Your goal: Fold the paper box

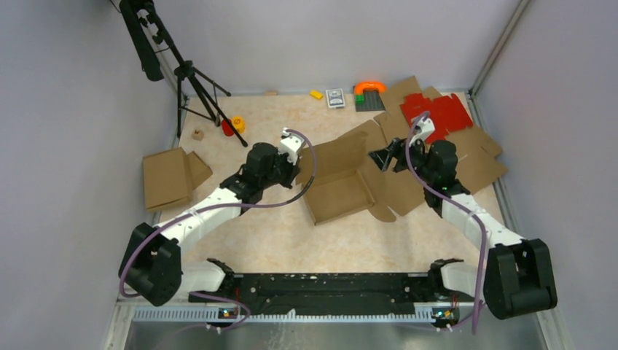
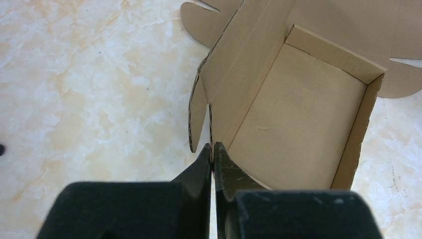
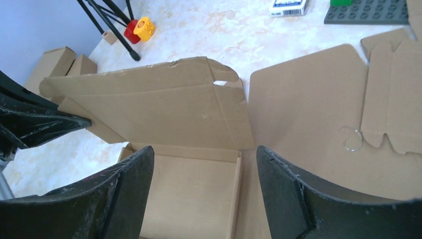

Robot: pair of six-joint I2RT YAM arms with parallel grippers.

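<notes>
The paper box [image 1: 342, 182] lies mid-table as a brown cardboard tray with some walls raised and flaps spread flat. In the left wrist view its floor [image 2: 293, 114] lies just right of my left gripper [image 2: 212, 149], which is shut on the thin edge of the box's left wall. From above, that gripper [image 1: 299, 175] sits at the box's left side. My right gripper [image 1: 386, 157] hovers over the box's right side, open. In the right wrist view its fingers [image 3: 278, 169] straddle the tray floor [image 3: 194, 194] with nothing between them, and the tall back flap [image 3: 159, 109] stands behind.
A red die-cut sheet [image 1: 437, 113] lies on flat brown cardboard sheets [image 1: 477, 157] at the back right. A folded brown box [image 1: 171, 175] sits at the left. A tripod [image 1: 193, 80] stands back left, with a red and yellow block [image 1: 233, 125], a card deck [image 1: 335, 97] and a grey plate [image 1: 369, 100] nearby.
</notes>
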